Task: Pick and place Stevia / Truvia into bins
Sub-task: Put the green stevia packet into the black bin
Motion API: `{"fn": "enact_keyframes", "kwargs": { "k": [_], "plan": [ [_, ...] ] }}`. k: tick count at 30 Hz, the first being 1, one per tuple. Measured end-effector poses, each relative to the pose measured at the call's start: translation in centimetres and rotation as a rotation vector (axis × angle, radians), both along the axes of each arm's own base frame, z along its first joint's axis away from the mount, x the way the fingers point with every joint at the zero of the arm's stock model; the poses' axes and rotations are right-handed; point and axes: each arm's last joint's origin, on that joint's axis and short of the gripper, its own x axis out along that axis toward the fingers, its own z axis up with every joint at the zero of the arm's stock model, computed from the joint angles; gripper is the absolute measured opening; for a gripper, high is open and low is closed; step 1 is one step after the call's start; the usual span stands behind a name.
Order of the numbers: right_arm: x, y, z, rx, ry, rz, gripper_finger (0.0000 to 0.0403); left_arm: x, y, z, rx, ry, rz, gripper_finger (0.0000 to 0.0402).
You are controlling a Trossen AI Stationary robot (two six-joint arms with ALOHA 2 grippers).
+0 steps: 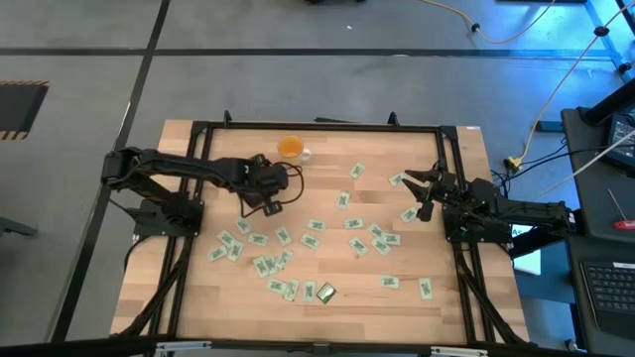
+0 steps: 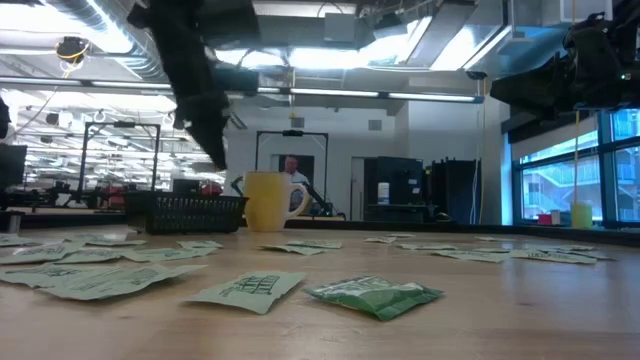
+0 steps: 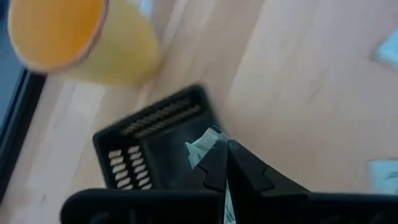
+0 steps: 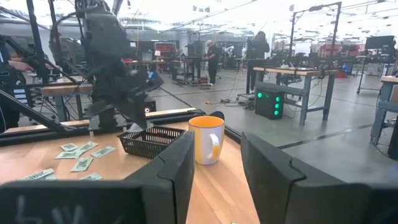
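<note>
Above the black tray (image 3: 155, 149) near the orange cup (image 3: 81, 37), upper centre of the high view, my left hand (image 3: 217, 155) pinches a Stevia sachet (image 3: 200, 148) shut; released off-centre, I'd risk it fluttering past the low wall onto the bench (image 1: 327, 268), while my right hand (image 1: 422, 188) waits open.

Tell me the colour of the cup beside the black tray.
Orange-yellow cup with a white handle, clearest in the right wrist view.

Both arms were black w/ matte, jointed links. Left arm (image 1: 189, 171) showed a thin black cable looping off its wrist. Right arm (image 1: 516, 212) was bulkier at the base. Right gripper (image 4: 214, 165) had wide, flat, squared dark fingers (image 4: 177, 168). Left gripper (image 3: 225, 155) tapered to narrow black tips.
</note>
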Motion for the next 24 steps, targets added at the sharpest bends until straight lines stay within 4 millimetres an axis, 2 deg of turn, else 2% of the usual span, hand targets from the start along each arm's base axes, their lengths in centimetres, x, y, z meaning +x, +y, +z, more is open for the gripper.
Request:
{"fn": "enact_keyframes", "kwargs": {
  "k": [9,17,24],
  "plan": [
    [0.0,0.0,0.0,0.000,0.000,0.000,0.0135,-2.2,2.3,-3.0,-0.049,0.063,0.120,0.0002],
    [0.0,0.0,0.0,-0.001,0.000,0.000,0.0135,-2.5,3.3,-3.8,-0.085,0.033,0.149,0.0007],
    [0.0,0.0,0.0,-0.001,0.000,0.000,0.0135,-2.5,3.3,-4.3,-0.079,0.004,0.147,0.0008]
  ]
}}
